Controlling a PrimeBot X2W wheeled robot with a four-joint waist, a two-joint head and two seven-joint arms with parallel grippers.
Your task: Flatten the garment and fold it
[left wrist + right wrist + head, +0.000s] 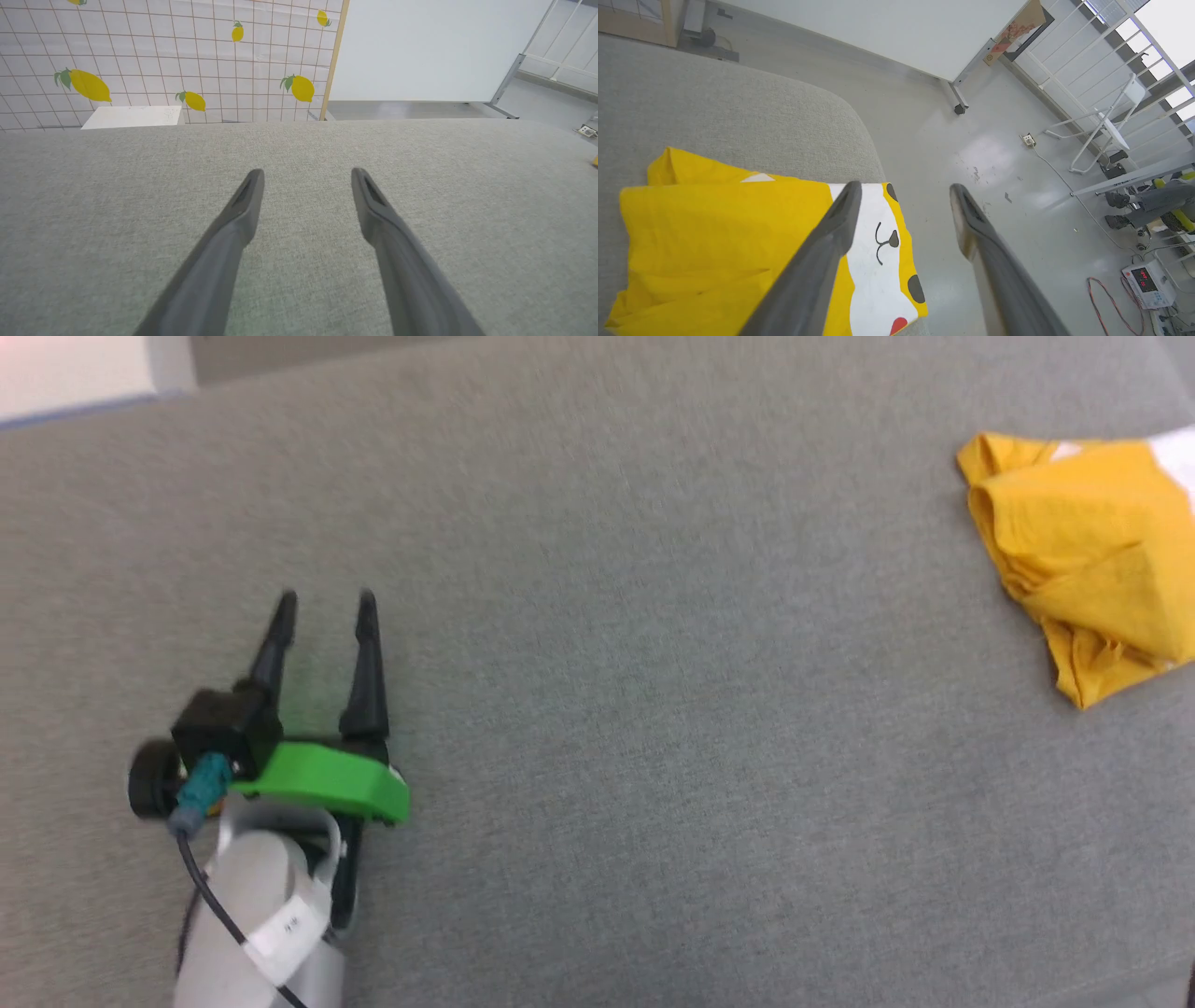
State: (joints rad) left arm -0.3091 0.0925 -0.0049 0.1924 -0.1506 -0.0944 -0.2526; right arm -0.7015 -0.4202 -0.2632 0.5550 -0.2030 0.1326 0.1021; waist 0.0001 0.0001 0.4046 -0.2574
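Observation:
The yellow garment [1092, 551] lies bunched at the far right of the grey cushioned surface [616, 663], partly cut by the head view's edge. In the right wrist view the garment [719, 252] shows its white patch with a cartoon face and red dot, lying at the surface's rounded edge. My right gripper [903, 189] hovers open above it, the left finger over the cloth, the right finger over the floor. My left gripper [327, 602] stands open over bare grey fabric at the lower left, far from the garment, and the left gripper [306, 173] holds nothing.
A tiled wall with lemon prints [163, 56] and a white board [420, 46] stand beyond the surface. To the right lies a glossy floor [994, 163] with a power socket and cable [1028, 139], a folding chair [1106, 126] and a small meter [1148, 282].

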